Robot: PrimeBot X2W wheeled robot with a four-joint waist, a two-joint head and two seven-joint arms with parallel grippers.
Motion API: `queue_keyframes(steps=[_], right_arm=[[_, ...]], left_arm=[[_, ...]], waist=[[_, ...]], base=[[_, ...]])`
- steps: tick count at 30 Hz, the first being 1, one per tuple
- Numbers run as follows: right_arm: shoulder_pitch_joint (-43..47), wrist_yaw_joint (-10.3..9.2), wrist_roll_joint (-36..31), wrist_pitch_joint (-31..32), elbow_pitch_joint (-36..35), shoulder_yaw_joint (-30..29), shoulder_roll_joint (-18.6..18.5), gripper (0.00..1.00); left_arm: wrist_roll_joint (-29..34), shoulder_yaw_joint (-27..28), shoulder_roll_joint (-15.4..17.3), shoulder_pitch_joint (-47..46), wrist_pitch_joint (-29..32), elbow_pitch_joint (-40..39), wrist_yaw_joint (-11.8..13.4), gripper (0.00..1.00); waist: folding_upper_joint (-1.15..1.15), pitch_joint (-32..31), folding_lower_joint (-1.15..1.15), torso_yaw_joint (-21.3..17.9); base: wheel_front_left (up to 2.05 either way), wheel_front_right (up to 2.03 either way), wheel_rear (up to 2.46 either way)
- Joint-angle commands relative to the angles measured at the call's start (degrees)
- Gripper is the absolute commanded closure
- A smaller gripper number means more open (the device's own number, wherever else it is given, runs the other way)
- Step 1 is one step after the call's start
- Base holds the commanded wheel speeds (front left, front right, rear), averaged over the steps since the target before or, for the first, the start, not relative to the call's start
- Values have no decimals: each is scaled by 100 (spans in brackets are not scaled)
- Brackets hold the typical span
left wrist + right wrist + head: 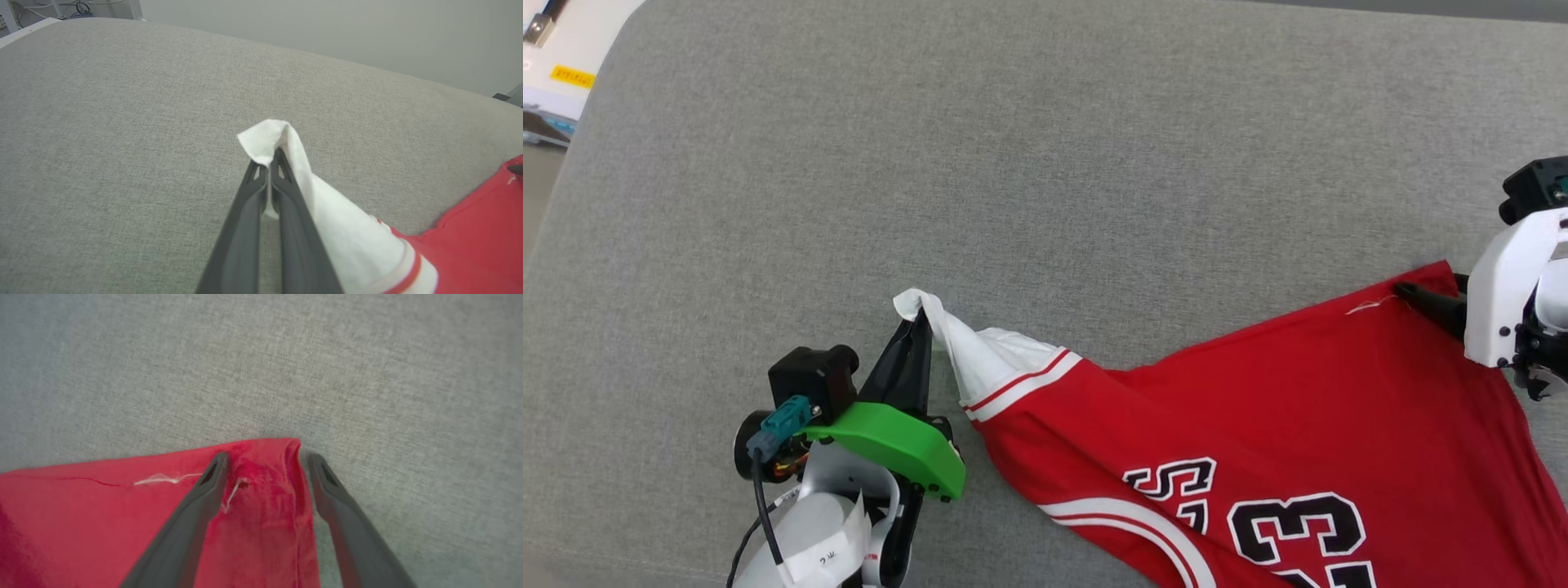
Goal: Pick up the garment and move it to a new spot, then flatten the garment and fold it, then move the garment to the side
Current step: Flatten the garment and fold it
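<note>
on grey fabric (1013,163) the garment (1258,408) is cut off below; left gripper (920,314) clamps its sleeve (980,359), right gripper (267,457) apart.

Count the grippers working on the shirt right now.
2. The left gripper, lower left, pinches the garment by its white sleeve tip; the right gripper, at right, stands open astride its red corner.

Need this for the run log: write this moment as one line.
garment: red white-sleeved basketball T-shirt, print up on grey fabric surface | left gripper: shut on sleeve tip | right gripper: open, astride red hem corner
</note>
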Motion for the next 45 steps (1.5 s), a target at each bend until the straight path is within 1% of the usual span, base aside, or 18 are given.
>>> queue_keyframes(steps=[1, 5, 6, 7, 10, 11, 14, 20, 25, 28, 33, 36, 40, 45], right_arm=[[-33, -2, 133, 155, 105, 212, -32, 0], [35, -2, 497, 489, 298, 669, -80, 0], [47, -2, 550, 556, 338, 756, -93, 52], [56, -2, 633, 622, 375, 844, -104, 100], [32, -2, 831, 701, 445, 998, -122, 100], [-77, -2, 954, 603, 468, 1088, -165, 100], [-198, -2, 1012, 408, 487, 1129, -210, 100], [-475, -2, 1107, -213, 528, 1061, -301, 100], [-718, -2, 1013, -819, 593, 956, -354, 100], [-855, -2, 857, -1155, 635, 918, -299, 100], [-1172, -2, 527, -1627, 830, 860, -141, 100], [-1418, -2, 308, -1910, 1019, 799, -15, 100], [-1884, -2, -14, -2258, 1316, 661, 144, 100], [-2626, -2, -399, -2745, 1653, 416, 276, 100]], left_arm=[[-2, 1, -25, -133, -76, 62, -62, 100], [-39, 0, -53, -182, -154, 203, -117, 100], [-48, 3, -53, -188, -167, 231, -127, 100], [-60, 7, -53, -194, -179, 264, -138, 100], [-95, 21, -41, -209, -200, 343, -169, 100], [-126, 39, -20, -227, -213, 407, -194, 100], [-155, 61, 11, -239, -229, 465, -223, 100], [-195, 179, 167, -314, -257, 521, -265, 100], [-220, 390, 382, -592, -243, 513, -283, 100], [-220, 509, 500, -846, -167, 457, -262, 100], [-250, 703, 741, -1524, 13, 675, -362, 100], [-296, 792, 828, -2049, 78, 1005, -494, 100], [-266, 862, 892, -2890, 92, 1568, -625, 100], [-143, 840, 908, -3945, 124, 2209, -738, 100]], waist=[[0, 185, -1, 184], [0, 202, -1, 221], [0, 196, -1, 222], [0, 185, -1, 222], [0, 134, -1, 214], [0, 72, -1, 183], [0, -34, -1, 137], [0, -368, -1, -25], [0, -653, -1, -278], [0, -775, -1, -454], [0, -876, -1, -766], [0, -874, -1, -916], [0, -810, -1, -1067], [0, -604, -1, -1156]], base=[[0, 0, 0], [0, 0, 0], [0, 0, 0], [0, 0, 0], [0, 0, 0], [0, 0, 0], [0, 0, 0], [0, 0, 0], [0, 0, 0], [0, 0, 0], [0, 0, 0], [0, 0, 0], [0, 0, 0], [0, 0, 0]])
